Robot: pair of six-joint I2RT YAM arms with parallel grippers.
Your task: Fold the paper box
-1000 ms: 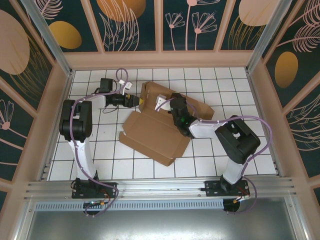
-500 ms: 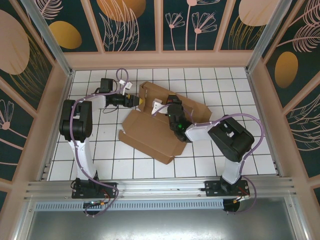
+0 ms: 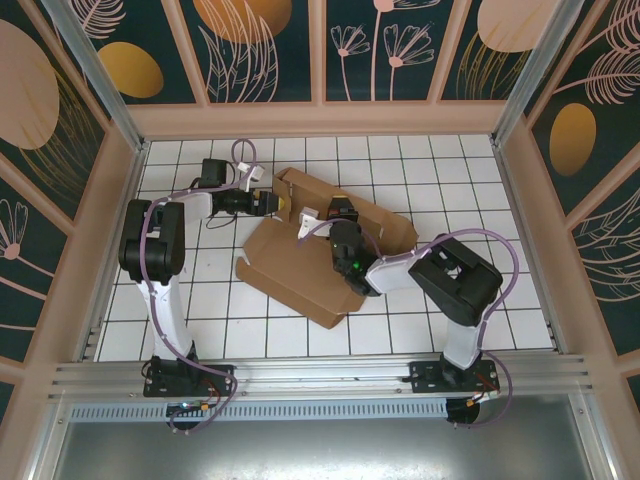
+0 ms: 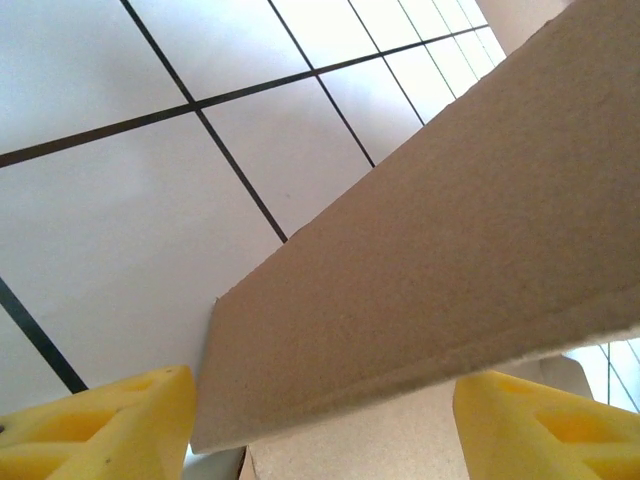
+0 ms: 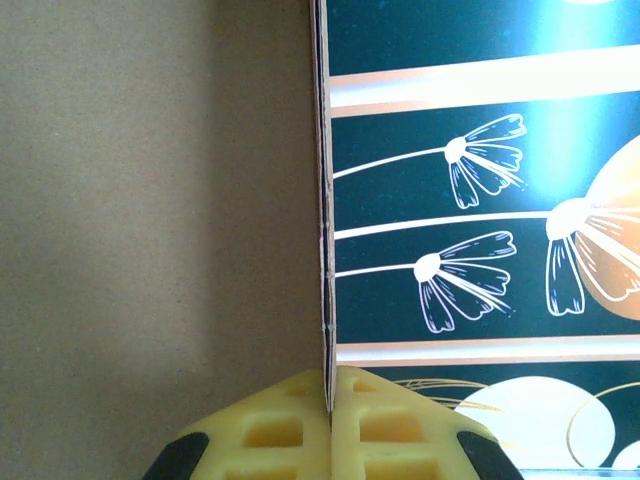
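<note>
one paper box (image 3: 300, 268), two grippers (image 3: 279, 203) (image 3: 339, 208)

From above, the right arm (image 3: 400, 268) covers the middle of the paper box (image 3: 290, 275) and its own jaws, while the flap (image 4: 450, 230), the left fingertips (image 4: 100, 425) and the right fingertips (image 5: 385, 425) run off their wrist views' edges.

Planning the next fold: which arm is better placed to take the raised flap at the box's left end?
Left: the left gripper is right at that flap of the paper box, jaws apart, the flap running across in front of both fingers. The right gripper is shut on another panel's edge.
</note>
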